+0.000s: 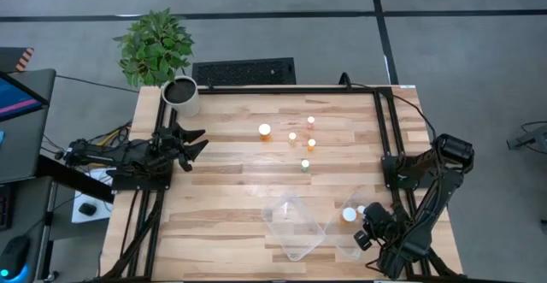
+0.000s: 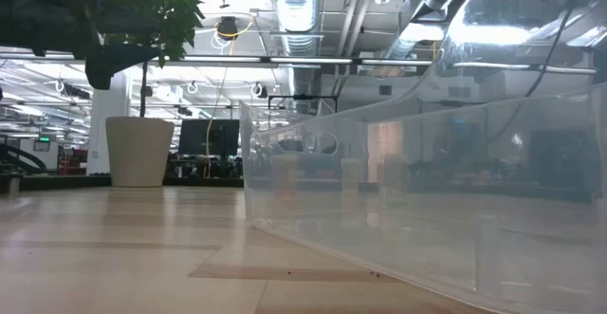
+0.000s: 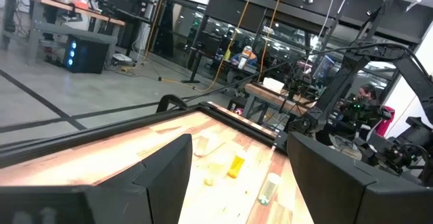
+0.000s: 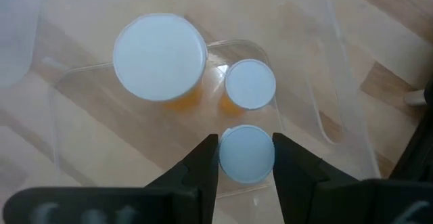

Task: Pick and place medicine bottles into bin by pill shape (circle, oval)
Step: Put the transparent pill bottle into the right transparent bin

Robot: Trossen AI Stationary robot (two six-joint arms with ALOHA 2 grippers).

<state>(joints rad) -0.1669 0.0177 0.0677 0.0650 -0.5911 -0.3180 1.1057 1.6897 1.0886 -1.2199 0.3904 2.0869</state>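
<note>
Two clear plastic bins are set at the near side of the wooden table. Over the right-hand bin the right gripper is closed on a small white-capped bottle, held above two bottles already inside: a large one and a small one. Five bottles are left at mid-table, so the sorting is judged under half done. The left gripper is parked open and empty near the plant pot.

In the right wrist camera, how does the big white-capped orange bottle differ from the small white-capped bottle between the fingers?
The big white-capped orange bottle has a far wider cap than the small white-capped bottle. The big one stands free, while the small one sits between the right gripper fingers. Both have round white caps and are inside the clear plastic bin.
</note>
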